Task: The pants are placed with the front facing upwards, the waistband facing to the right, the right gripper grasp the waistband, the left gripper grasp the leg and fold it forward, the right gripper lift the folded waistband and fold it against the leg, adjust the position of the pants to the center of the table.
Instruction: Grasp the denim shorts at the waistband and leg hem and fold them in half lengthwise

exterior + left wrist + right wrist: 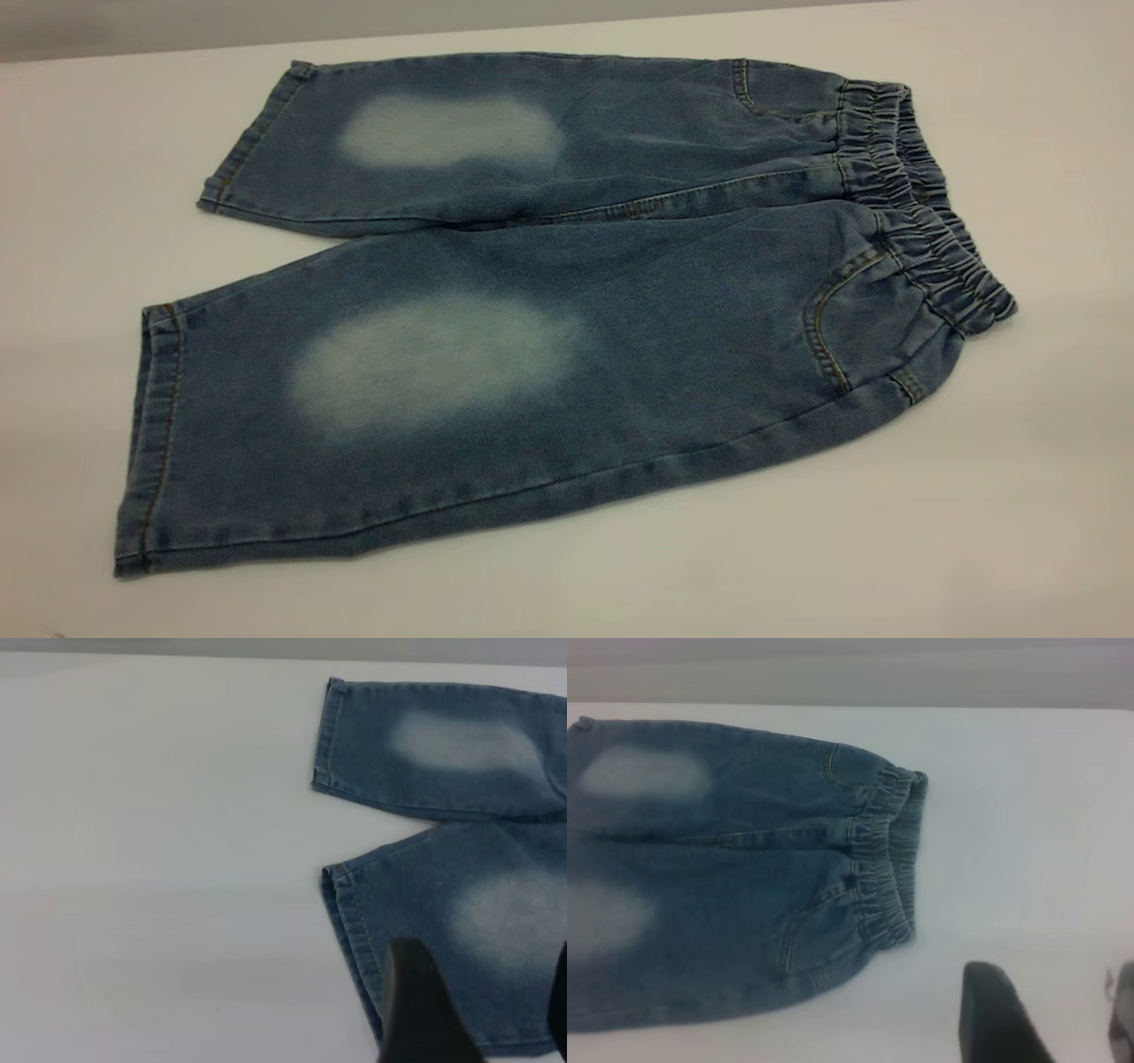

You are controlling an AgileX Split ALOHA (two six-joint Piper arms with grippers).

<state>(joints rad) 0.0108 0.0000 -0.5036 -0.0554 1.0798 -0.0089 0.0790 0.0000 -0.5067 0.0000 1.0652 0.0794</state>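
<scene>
Currently, left gripper (483, 1014) hovers above the near leg's hem end, fingers (416, 1010) partly open, holding nothing. Right gripper (1054, 1019) hovers over bare table (1019, 496) just beside the waistband (921, 204), fingers likewise partly open. The pants (532, 310) lie flat, front up, unfolded, waistband right, both legs pointing left.

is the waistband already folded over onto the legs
No, the exterior view shows the pants spread flat on the table, with the waistband at their right end and both legs open.
</scene>
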